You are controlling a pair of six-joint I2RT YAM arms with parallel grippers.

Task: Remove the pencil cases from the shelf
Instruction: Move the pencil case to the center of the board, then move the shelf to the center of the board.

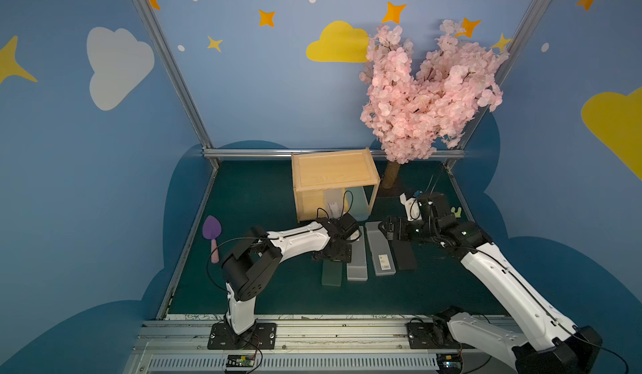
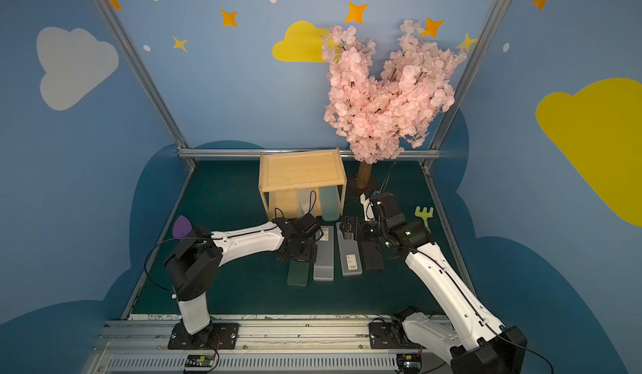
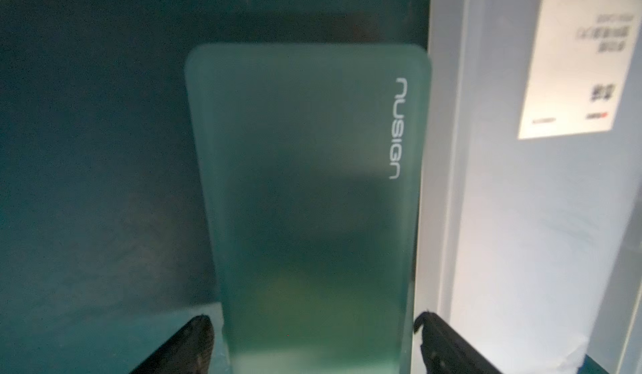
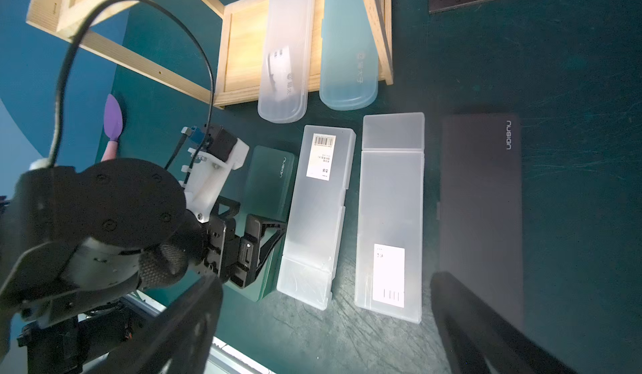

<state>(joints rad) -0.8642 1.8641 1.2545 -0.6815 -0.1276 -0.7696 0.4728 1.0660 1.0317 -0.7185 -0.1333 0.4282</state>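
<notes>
1. Straddling the long, slim dark green plastic pencil case [image 3: 305, 181], the left gripper [image 3: 311, 317] has its jaws spread. One black finger stands on each long side of the case, and neither grips it.
2. That dark green case lies flat on the dark teal table mat [image 1: 260, 285], off the shelf. It is the one furthest to the robot's left in a row of four.
3. Just beside it lies a frosted white plastic pencil case [image 4: 319, 209] with a barcode sticker near its far end.
4. Next in the row comes a second frosted white plastic pencil case [image 4: 391, 216], with its sticker near the end closest to the robot.
5. The flat black plastic pencil case [image 4: 481, 216] closes the row on the robot's right. All four lie parallel on the mat in front of the shelf.
6. The right gripper [image 4: 326, 282] hangs above the far ends of the frosted and black cases. Its fingers are wide apart and hold nothing.
7. The small two-tier light wooden shelf [image 1: 333, 171] stands at the back of the mat, and its top board is bare.
8. Two cases sit in its lower tier, side by side: a clear round-ended plastic pencil case [image 4: 285, 49] and a light blue round-ended plastic pencil case [image 4: 347, 42]. Their near ends jut out past the front edge of the shelf.
9. A purple toy trowel with a pink handle [image 1: 212, 231] lies on the mat to the robot's left, well apart from the row.
10. A light green toy rake [image 2: 424, 214] lies near the mat's right edge, beyond the right arm.
11. A pink artificial blossom tree [image 1: 427, 94] stands behind and to the right of the shelf.
</notes>
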